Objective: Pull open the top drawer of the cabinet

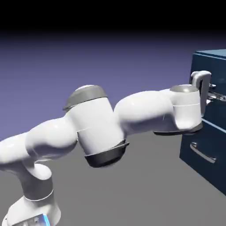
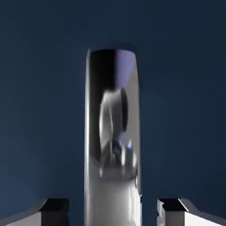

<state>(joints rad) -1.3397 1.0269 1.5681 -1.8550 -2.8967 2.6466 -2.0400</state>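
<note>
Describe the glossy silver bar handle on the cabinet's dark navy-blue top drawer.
The glossy silver bar handle has a smooth, metallic-looking surface, a rounded end and purple and whitish reflections. It is mounted on the dark navy-blue top drawer, horizontal, partly hidden by the hand in the exterior view. The gripper's fingertips flank it with visible gaps; no contact shows.

The exterior view looks from beside the arm (image 1: 95, 126); the hand view faces the handle (image 2: 113, 132) closely, both showing the cabinet (image 1: 207, 88).
</note>
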